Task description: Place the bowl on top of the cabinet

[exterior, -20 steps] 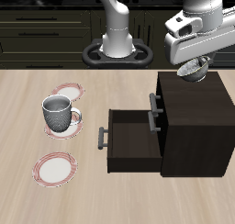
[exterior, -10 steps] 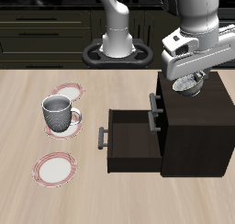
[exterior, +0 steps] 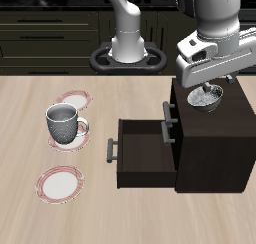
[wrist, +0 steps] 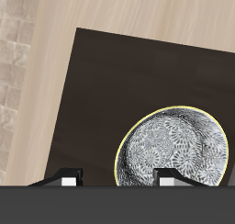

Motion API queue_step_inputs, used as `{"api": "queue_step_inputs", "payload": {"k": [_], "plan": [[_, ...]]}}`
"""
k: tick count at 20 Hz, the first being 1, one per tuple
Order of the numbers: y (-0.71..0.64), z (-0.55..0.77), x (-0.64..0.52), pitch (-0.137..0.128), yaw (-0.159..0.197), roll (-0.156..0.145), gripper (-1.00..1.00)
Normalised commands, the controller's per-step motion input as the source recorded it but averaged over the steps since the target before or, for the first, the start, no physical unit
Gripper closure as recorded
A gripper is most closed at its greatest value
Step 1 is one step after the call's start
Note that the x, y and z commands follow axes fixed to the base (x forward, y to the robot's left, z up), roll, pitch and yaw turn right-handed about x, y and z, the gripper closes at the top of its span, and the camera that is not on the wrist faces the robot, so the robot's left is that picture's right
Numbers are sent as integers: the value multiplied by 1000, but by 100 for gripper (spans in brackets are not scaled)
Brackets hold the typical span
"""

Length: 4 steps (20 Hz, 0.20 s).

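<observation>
Light wood table point(exterior: 30, 203) in a dark kitchen — mug point(exterior: 63, 123) on a plate near one edge, spare plate point(exterior: 59, 183) nearer the front. Cabinet point(exterior: 212, 138) has its drawer point(exterior: 140, 151) pulled open. Arm reaches down over the cabinet's back corner, gripper point(exterior: 206, 89) open and the bowl point(wrist: 173, 147) released — contact with the top hidden.

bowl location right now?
In the exterior view the bowl sits at the top of the cabinet, near its back, directly under the gripper; the wrist view shows it over the dark top.
</observation>
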Motion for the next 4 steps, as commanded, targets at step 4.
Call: {"api": "queue_step_inputs", "payload": {"k": [4], "plan": [[-28, 132, -83, -31, 4, 7, -100]]}}
